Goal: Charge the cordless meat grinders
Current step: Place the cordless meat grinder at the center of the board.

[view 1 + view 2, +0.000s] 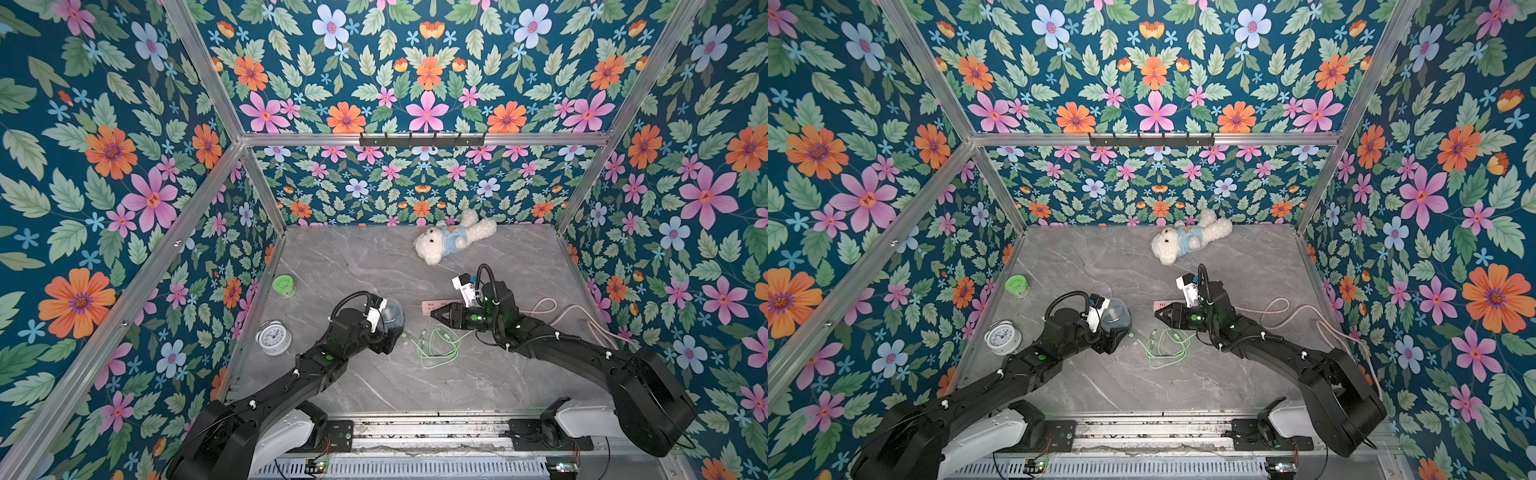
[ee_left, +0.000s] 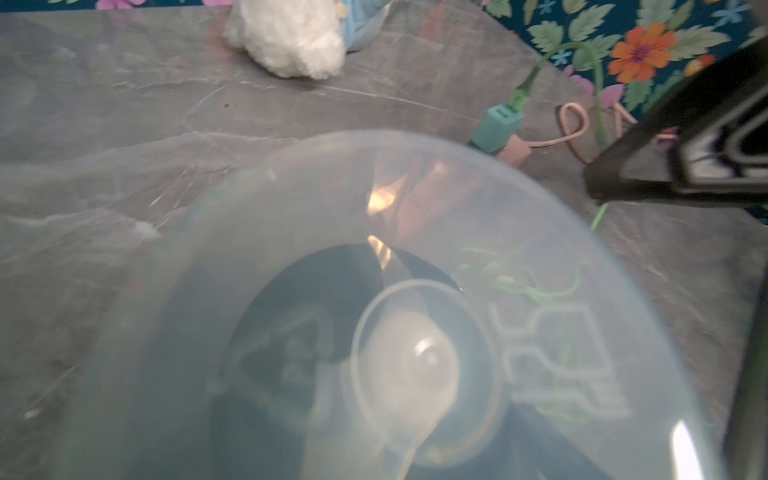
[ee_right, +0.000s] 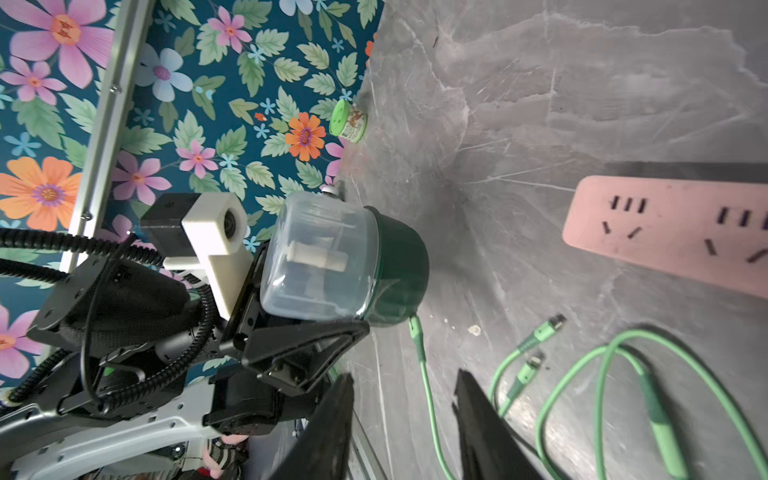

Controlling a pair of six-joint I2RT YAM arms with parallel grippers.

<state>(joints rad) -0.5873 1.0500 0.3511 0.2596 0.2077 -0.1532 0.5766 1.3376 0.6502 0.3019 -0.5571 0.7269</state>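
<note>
Two things could undo this, from where I stand. First, the green cable runs out of the dark base of the meat grinder and passes below the jaws of the right gripper. Those jaws stand partly apart and clamp nothing. If that arm backs away crooked, a finger could catch the cable and tug the plug out of the base.

Second, the left gripper has the meat grinder clamped across its clear cover, jaws spread wide around it. The grinder is near the power strip, on the left arm's side of it. I can't quite tell whether the base sits flat on the table or hangs just off it. A careless release might tip it over, and a fall would lever the plug sideways.

Slack looks plentiful, with loops and two spare connector ends lying loose, and those could snag an arm. At the far end a teal adapter seems seated in the power strip. A hard pull on the cable might drag that free too.
</note>
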